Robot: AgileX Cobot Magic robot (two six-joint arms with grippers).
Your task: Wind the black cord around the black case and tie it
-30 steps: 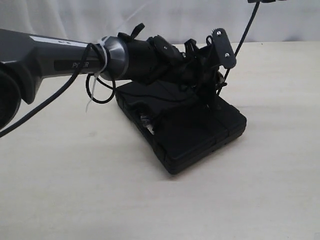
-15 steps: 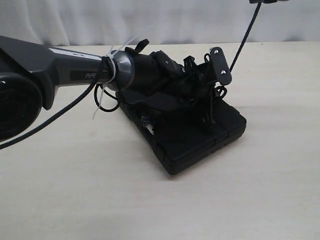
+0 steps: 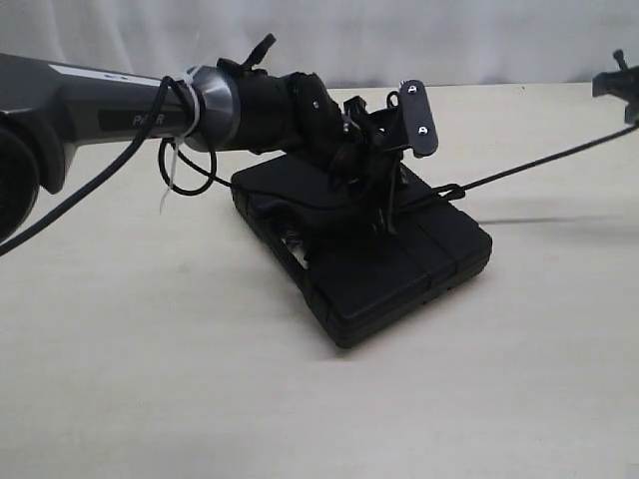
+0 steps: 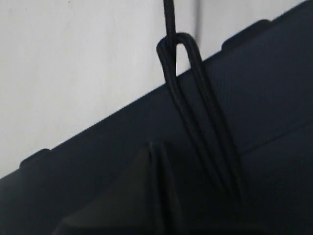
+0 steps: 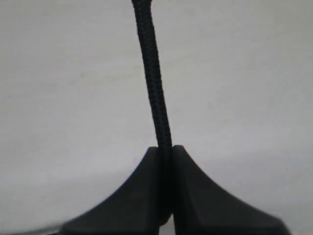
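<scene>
A flat rectangular matte black plastic case (image 3: 399, 269) lies near the middle of the pale beige surface (image 3: 150, 399). The left arm enters from 9 o'clock, and its left pincer (image 3: 387, 222) points down onto the lid. A thin black braided cord (image 3: 529, 165) crosses the lid and runs taut off the case towards 2 o'clock. There the right pincer (image 3: 621, 85) hangs at the frame edge, well apart from the case. In the right wrist view its fingers (image 5: 195, 196) are pressed together, pinching the cord (image 5: 154, 98). The left wrist view shows a doubled loop of cord (image 4: 193, 98) over the case (image 4: 274, 73), with a single strand threaded through its bend. The left pincer's tips look pressed together; I cannot tell whether they trap the loop.
</scene>
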